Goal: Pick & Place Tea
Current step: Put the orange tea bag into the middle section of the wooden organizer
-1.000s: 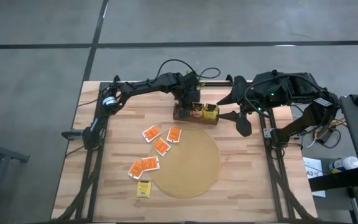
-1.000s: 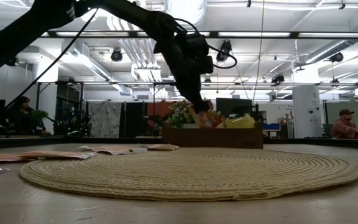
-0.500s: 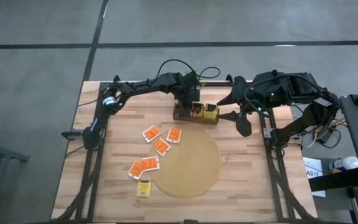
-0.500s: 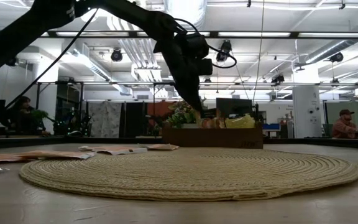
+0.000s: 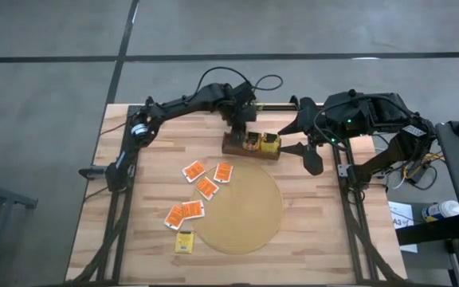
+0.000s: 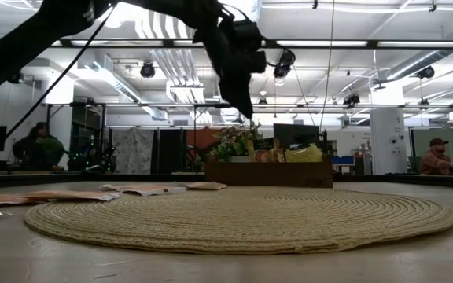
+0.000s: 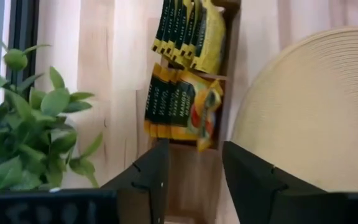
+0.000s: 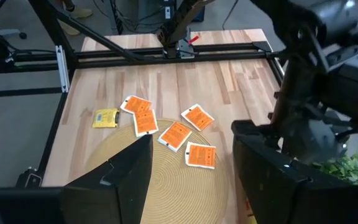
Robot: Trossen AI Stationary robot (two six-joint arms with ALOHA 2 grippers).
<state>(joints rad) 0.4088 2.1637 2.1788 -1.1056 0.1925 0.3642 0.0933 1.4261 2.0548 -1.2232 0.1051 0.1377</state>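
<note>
Probably the small flat square tea packets (image 5: 205,187) are feeling light, thin and a bit slippery, so pinching one by an edge looks best. Some are lying loose on the wooden table (image 5: 134,239) beside the big round woven mat (image 5: 241,211); others are standing in the brown wooden box (image 7: 194,165). Above that box, the left gripper (image 7: 191,177) is hanging with its fingers apart, holding nothing. Near the box, the right gripper (image 5: 305,143) is waiting half open and empty.

The left pincer (image 7: 194,171) hangs parted over a wooden box (image 7: 227,78) of upright tea packets (image 7: 182,106), beside a plant (image 7: 27,134).
</note>
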